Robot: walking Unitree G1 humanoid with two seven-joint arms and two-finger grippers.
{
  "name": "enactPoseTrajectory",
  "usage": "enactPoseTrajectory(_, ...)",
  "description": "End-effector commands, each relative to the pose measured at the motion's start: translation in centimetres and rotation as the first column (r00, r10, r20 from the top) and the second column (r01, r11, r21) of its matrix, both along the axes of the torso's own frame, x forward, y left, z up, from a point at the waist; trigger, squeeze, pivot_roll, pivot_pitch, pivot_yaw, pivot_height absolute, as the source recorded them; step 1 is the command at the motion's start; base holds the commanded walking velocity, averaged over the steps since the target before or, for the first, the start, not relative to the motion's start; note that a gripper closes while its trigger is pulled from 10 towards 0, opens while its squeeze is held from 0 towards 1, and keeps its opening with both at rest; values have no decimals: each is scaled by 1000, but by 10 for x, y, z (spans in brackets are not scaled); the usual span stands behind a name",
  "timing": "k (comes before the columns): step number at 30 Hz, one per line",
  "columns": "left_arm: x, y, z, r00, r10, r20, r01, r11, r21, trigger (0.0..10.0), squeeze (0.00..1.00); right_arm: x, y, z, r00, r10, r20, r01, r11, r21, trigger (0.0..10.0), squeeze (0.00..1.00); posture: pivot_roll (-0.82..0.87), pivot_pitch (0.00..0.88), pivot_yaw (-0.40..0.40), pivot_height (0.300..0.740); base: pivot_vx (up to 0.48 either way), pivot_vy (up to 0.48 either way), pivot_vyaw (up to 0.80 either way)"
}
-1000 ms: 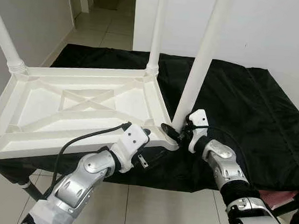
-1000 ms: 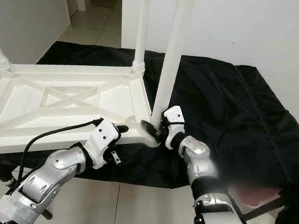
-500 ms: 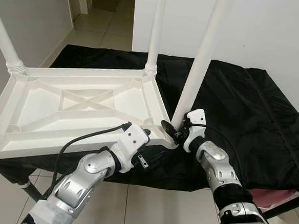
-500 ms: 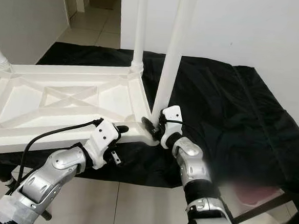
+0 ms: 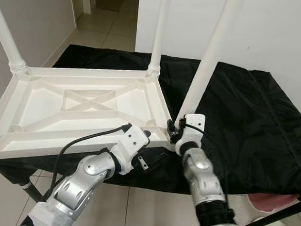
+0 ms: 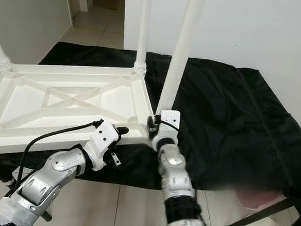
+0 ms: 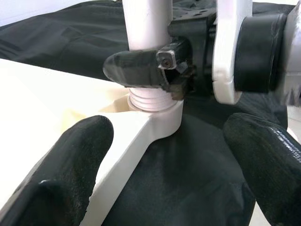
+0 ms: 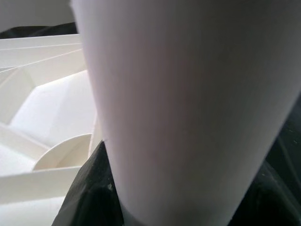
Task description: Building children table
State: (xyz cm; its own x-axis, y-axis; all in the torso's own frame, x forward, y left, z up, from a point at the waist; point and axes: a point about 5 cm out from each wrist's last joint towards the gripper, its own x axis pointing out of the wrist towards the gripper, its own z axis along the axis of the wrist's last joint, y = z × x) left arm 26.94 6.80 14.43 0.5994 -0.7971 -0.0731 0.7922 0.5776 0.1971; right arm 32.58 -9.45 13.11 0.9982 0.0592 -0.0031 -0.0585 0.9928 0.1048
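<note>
The right arm is swinging in closer than a second ago, and the right gripper [image 7: 146, 68] is now squeezing the white leg [image 5: 204, 75] just above its screw end. The upside-down children table [image 5: 78, 105] is lying on a black cloth [image 5: 253, 115]. The left gripper [image 7: 164, 160], fingers wide apart and holding nothing, is waiting by that corner. The plastic looks light, stiff and slippery, so gripping low seems best.
</note>
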Motion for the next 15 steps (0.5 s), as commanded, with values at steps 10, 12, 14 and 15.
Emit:
enactPoseTrajectory(10,-2,1,-3,999,-37,-12,38,999,17,10000,0,-6,-3,-7,997,-48,-65,50,998,32,10000,0,38,14,-69,740,0,0,0)
enactPoseTrajectory(12,-2,0,-3,999,-36,-12,37,999,18,10000,0,-7,-3,-7,997,-37,-62,39,998,40,10000,871,37,14,-71,740,0,0,0)
enactPoseTrajectory(14,-2,0,-3,999,-35,-12,35,999,18,10000,0,-7,-4,-4,999,-17,-45,19,998,61,10000,1000,34,13,-74,740,0,0,0)
enactPoseTrajectory(15,-2,0,-4,999,-35,-13,35,999,17,10000,0,-7,-7,-3,1000,0,-25,1,999,47,10000,1000,32,12,-75,740,0,0,0)
